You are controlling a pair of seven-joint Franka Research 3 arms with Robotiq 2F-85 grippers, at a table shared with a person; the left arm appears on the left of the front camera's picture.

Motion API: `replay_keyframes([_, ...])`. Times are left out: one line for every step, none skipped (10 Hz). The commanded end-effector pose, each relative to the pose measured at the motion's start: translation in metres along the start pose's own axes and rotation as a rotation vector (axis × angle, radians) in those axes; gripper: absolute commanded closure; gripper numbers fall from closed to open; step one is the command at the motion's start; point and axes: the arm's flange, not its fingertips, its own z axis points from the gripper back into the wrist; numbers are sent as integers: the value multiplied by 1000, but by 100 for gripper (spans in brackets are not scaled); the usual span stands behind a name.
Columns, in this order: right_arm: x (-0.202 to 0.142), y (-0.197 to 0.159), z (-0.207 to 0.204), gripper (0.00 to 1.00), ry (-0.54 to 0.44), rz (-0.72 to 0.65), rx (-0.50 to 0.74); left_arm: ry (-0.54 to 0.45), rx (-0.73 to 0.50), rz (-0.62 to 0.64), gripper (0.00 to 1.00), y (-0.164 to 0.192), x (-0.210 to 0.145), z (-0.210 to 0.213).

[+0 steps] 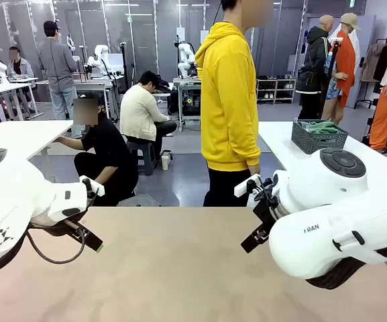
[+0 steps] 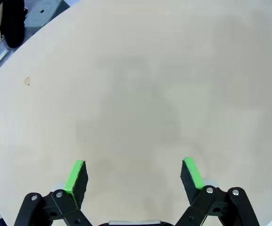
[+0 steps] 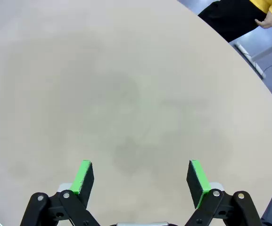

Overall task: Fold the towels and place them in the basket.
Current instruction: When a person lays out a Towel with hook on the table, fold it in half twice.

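Note:
My left gripper (image 1: 92, 241) hangs open over the beige table (image 1: 180, 268) at its left side, and in the left wrist view its green pads (image 2: 77, 174) stand wide apart above bare tabletop. Over the right side my right gripper (image 1: 252, 240) is open too, its pads (image 3: 197, 176) spread with nothing between them. A dark grey lattice basket (image 1: 318, 139) stands far off on a white table at the back right, with green towels (image 1: 322, 126) bunched inside it.
A person in a yellow hoodie (image 1: 229, 100) stands at the table's far edge, one hand (image 3: 267, 21) hanging by the rim. Another person in black (image 1: 106, 157) crouches beyond the far left corner. A small mark (image 2: 27, 81) dots the tabletop.

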Motion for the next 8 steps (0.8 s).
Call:
replay_keyframes([0,0,0,0,0,0,0,0,0,0,0,0,0,0])
replay_keyframes([0,0,0,0,0,0,0,0,0,0,0,0,0,0])
replay_keyframes([0,0,0,0,0,0,0,0,0,0,0,0,0,0])
replay_keyframes([0,0,0,0,0,0,0,0,0,0,0,0,0,0])
replay_keyframes([0,0,0,0,0,0,0,0,0,0,0,0,0,0])
replay_keyframes([0,0,0,0,0,0,0,0,0,0,0,0,0,0])
replay_keyframes([0,0,0,0,0,0,0,0,0,0,0,0,0,0])
replay_keyframes([0,0,0,0,0,0,0,0,0,0,0,0,0,0])
